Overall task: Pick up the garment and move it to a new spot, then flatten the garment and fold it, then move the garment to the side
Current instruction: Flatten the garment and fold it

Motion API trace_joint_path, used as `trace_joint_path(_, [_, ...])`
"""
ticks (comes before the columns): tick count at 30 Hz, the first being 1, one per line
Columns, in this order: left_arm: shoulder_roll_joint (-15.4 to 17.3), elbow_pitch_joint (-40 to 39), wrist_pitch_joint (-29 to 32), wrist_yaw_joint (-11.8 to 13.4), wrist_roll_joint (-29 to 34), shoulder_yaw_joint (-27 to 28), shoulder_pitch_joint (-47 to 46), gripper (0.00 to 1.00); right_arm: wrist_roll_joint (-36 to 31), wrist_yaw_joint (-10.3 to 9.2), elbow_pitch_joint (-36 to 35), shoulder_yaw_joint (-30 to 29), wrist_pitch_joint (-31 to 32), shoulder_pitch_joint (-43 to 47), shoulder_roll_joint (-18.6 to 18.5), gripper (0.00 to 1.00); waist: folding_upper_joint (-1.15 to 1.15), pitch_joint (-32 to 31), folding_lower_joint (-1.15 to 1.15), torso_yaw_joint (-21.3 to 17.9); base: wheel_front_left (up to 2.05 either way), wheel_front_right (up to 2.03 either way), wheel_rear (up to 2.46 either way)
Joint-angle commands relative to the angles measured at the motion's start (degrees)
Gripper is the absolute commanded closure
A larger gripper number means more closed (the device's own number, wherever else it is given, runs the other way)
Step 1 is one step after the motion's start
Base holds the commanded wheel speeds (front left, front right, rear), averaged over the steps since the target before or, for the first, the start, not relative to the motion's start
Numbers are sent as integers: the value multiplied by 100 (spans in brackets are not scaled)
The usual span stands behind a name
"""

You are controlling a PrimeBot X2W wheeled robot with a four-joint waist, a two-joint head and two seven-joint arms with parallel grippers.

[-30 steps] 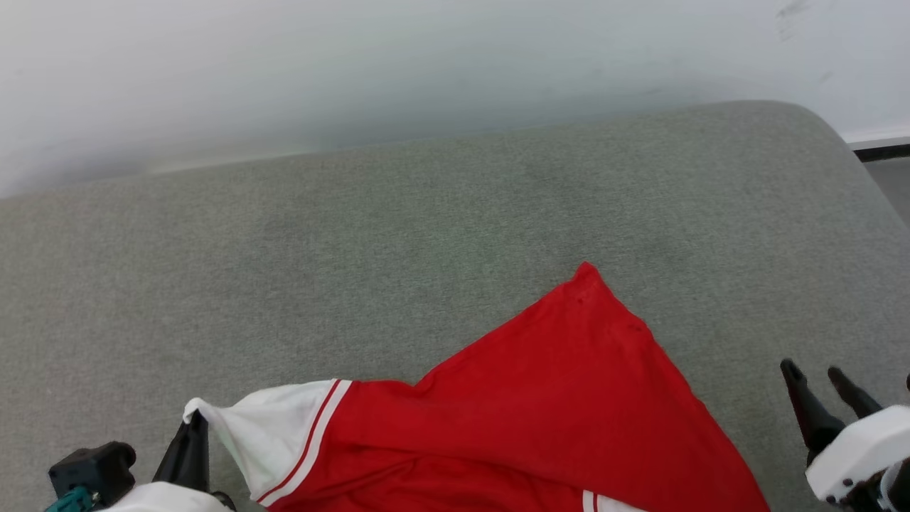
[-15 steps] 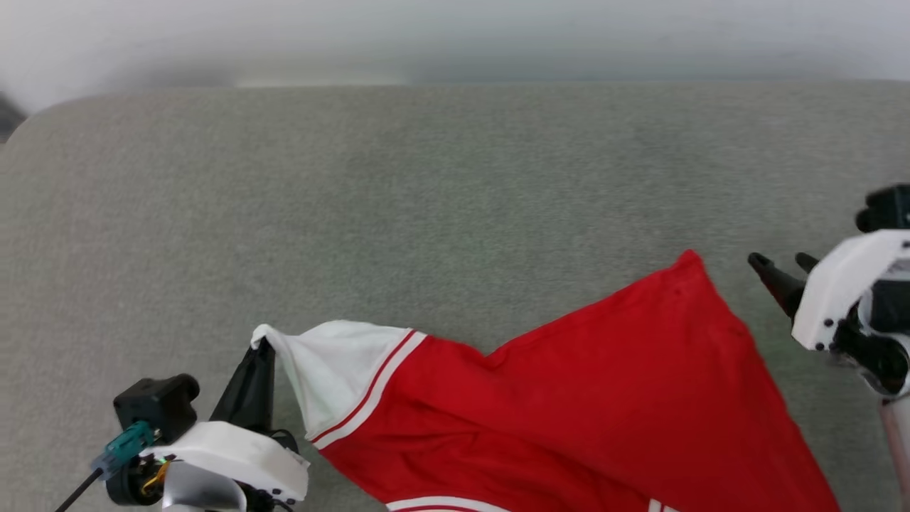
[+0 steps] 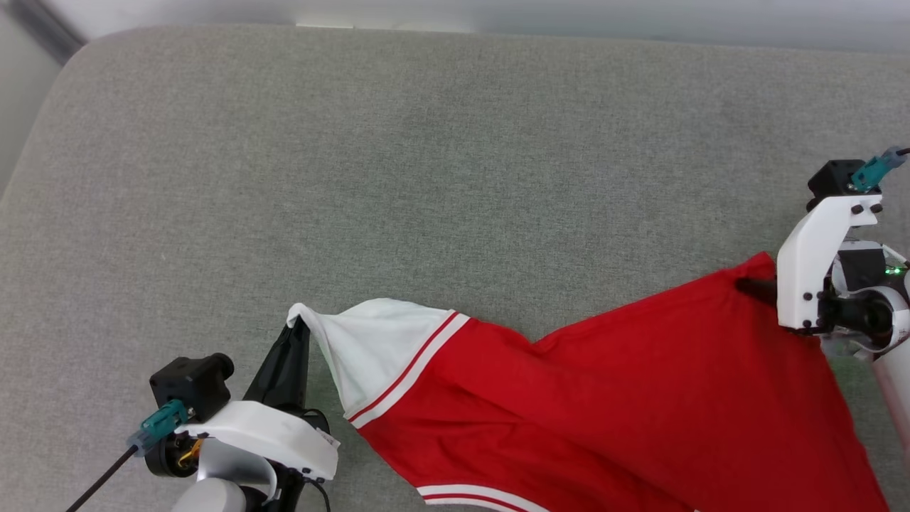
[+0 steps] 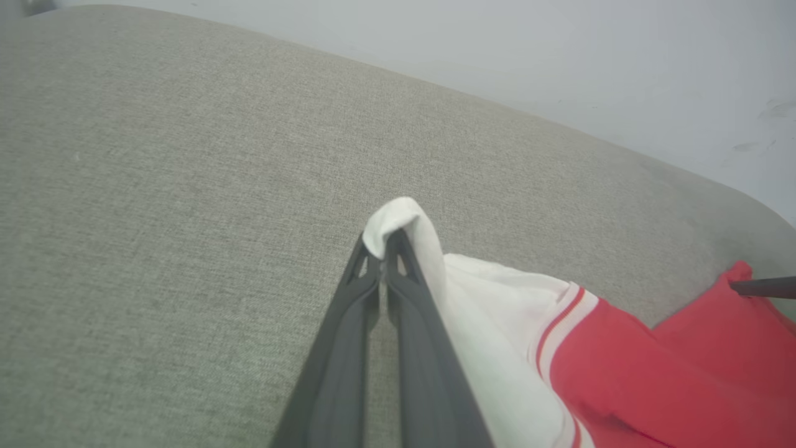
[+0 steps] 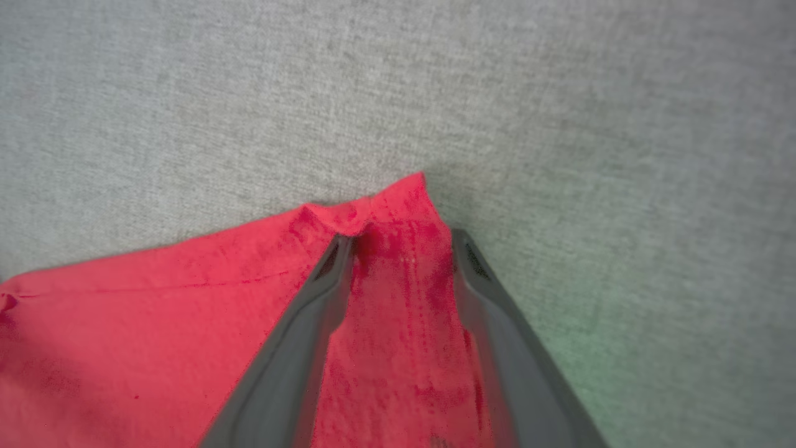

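The red jersey (image 3: 625,398) lay spread on the grey upholstered surface (image 3: 426,178), at its near edge. The left gripper (image 4: 382,239) was pressed together, pinching the tip of the white sleeve (image 3: 377,348). The right gripper (image 5: 401,239) stood spread, its fingers (image 5: 292,348) straddling the jersey's far red corner (image 5: 398,205), pressed down on the fabric

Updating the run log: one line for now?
left gripper: shut on garment sleeve | right gripper: open astride red corner | surface: grey cushion
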Motion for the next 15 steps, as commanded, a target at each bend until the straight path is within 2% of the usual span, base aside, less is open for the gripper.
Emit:
trace_joint_path(1, [0, 13, -27, -12, -11, 22, -66, 100, 74, 8, 299, 255, 91, 395, 273, 100, 0, -34, 0, -28, 0, 0, 0])
trace_joint_path(5, [109, 97, -29, -59, 6, 67, -152, 100, 130, 10, 223, 356, -262, 185, 174, 100, 0, -249, 0, -134, 0, 0, 0])
trace_joint_path(9, [358, 120, 37, -76, 106, 155, -365, 100, 23, 3, 101, 423, -832, -99, 66, 100, 0, -558, 0, -322, 0, 0, 0])
trace_joint_path(15, [687, 335, 209, -238, 122, 360, -1135, 100, -149, 2, 226, 385, -1449, -394, 198, 100, 0, -992, 0, -721, 0, 0, 0])
